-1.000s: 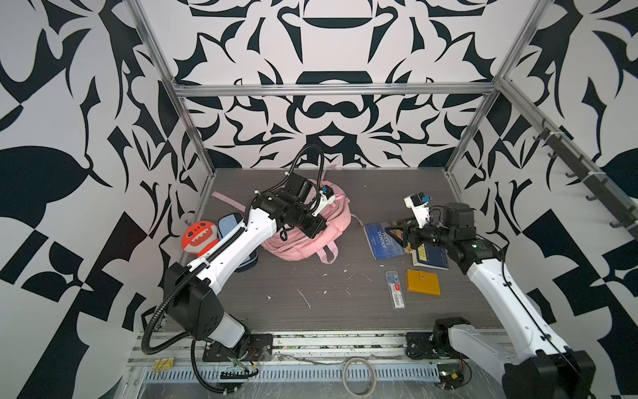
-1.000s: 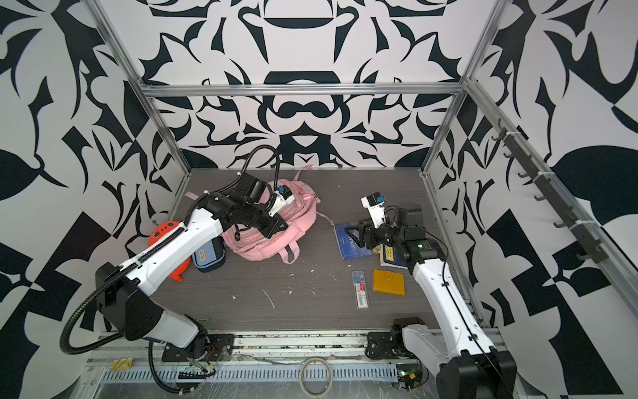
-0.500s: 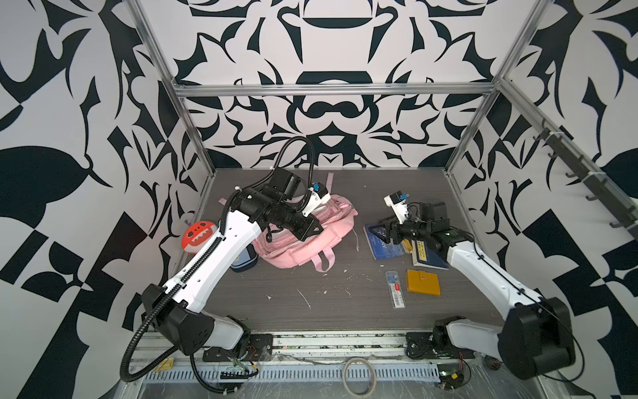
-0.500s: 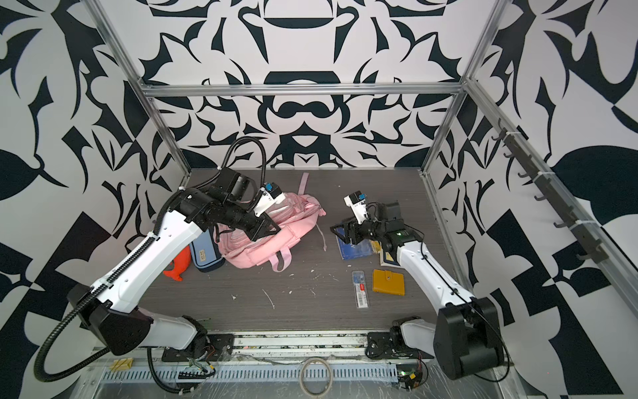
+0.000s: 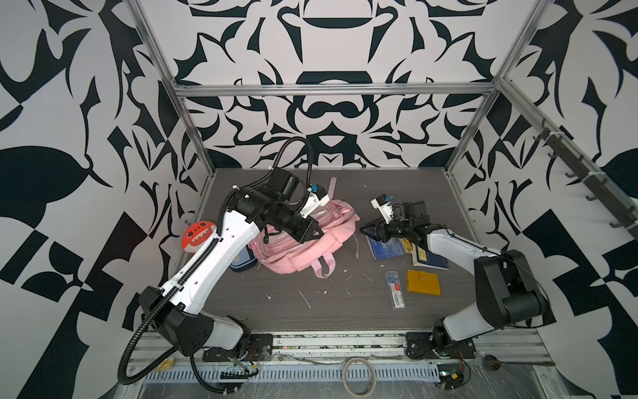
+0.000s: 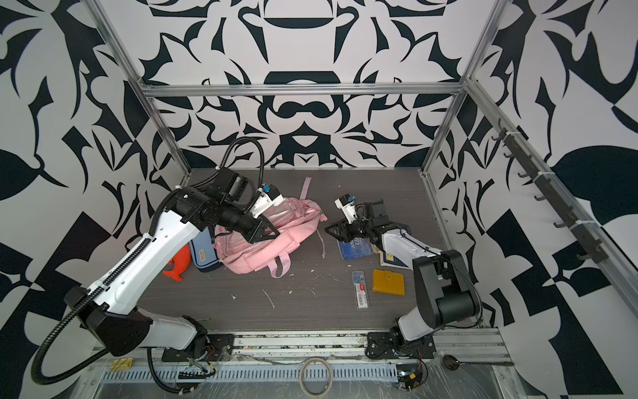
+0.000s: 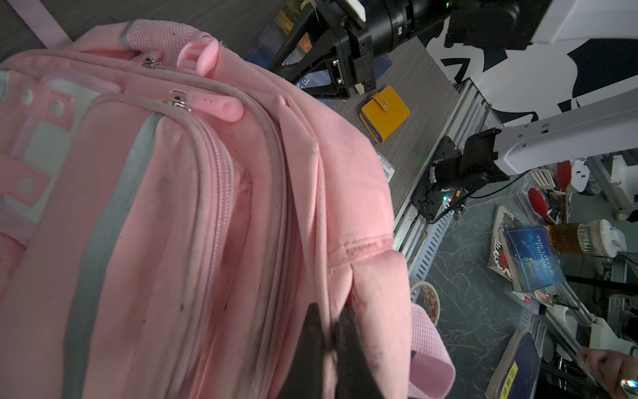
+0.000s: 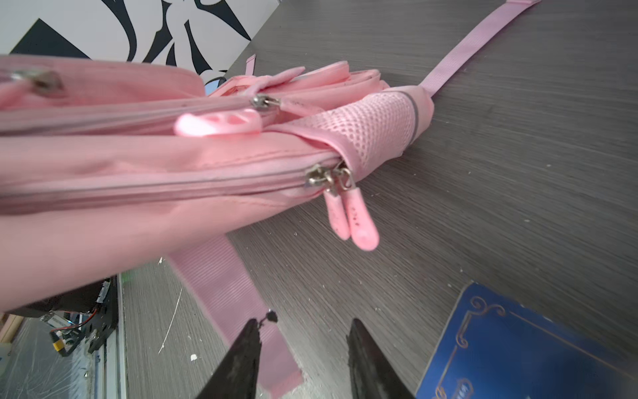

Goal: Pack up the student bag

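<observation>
The large soft pink fabric backpack (image 5: 297, 252) sits left of centre on the grey desk (image 5: 328, 311), one corner hidden behind my left arm (image 5: 207, 269), left jaws pinched shut on its fabric, right jaws apart and empty beside it.

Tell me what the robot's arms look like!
The left arm and right arm are white shells with black joints. A ribbed black hose loops along the left one. The left gripper and right gripper are black, pointed wedges.
</observation>
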`<state>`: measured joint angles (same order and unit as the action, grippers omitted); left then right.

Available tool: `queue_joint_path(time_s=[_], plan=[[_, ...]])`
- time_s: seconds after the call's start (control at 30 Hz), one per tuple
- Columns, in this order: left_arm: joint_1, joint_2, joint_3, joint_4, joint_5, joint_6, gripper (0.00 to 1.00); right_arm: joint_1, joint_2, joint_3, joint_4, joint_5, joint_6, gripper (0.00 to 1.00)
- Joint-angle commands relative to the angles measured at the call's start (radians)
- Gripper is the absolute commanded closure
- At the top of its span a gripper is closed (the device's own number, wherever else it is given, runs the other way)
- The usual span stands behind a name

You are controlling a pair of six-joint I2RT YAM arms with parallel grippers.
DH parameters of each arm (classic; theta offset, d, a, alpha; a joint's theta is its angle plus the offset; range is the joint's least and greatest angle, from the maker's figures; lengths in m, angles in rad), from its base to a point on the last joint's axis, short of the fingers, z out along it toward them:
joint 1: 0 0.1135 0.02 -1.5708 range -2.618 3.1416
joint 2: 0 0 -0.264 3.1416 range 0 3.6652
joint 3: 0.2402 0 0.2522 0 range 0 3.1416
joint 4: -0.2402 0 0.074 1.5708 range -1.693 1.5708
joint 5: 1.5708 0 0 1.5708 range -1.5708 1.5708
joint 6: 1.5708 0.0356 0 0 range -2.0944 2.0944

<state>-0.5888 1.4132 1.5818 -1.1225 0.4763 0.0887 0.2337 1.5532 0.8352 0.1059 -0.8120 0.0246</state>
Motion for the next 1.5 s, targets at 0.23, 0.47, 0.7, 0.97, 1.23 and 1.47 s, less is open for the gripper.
queue_joint_path(time_s=[0.23,0.47,0.7,0.97,1.23,1.47], plan=[[0.003,-0.007,0.052,-0.02,0.068,0.002,1.0,0.042,0.129,0.148,0.138,-0.031,0.028,0.64],[0.003,0.003,0.049,-0.016,0.074,0.008,1.0,0.048,0.183,0.177,0.148,0.007,0.034,0.57],[0.003,0.019,0.056,-0.013,0.081,0.009,1.0,0.052,0.201,0.192,0.164,0.017,0.035,0.43],[0.003,0.024,0.055,-0.019,0.089,0.01,1.0,0.052,0.229,0.214,0.163,-0.024,0.02,0.53],[0.004,0.033,0.061,-0.025,0.098,0.012,1.0,0.051,0.255,0.258,0.101,-0.044,-0.039,0.69],[0.003,0.033,0.055,-0.028,0.091,0.013,1.0,0.052,0.229,0.26,0.06,-0.023,-0.079,0.9]])
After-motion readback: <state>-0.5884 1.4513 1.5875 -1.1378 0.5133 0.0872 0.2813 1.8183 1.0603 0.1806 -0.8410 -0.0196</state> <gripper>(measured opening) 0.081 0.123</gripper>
